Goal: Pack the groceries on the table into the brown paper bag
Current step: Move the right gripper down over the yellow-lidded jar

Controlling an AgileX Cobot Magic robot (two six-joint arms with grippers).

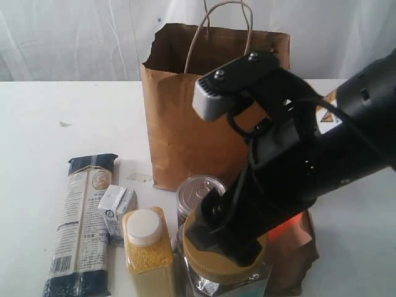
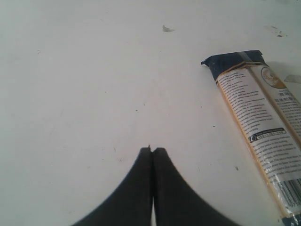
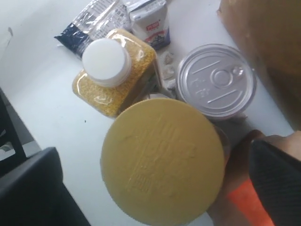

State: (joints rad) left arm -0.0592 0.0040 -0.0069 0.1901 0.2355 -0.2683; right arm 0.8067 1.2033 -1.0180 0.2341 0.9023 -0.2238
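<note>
At lower centre of the exterior view, my right jaws hover over the large gold-lidded jar.
Spread wide and gripping nothing, they should, I judge, drop squarely and close below the lid, clear of the silver-topped tin just beside it, then lift into the brown paper bag at upper centre. My left jaws, pressed together, hang over the bench near the pasta packet.

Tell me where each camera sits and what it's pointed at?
Exterior: off the arms, facing the tall brown paper bag across the white table; the black right hand looms in front.
Left wrist: looks down at the table past the shut left hand.
Right wrist: looks straight down on the large gold-lidded jar between dark fingers.
Shared: all show the long dark-blue pasta packet.
</note>
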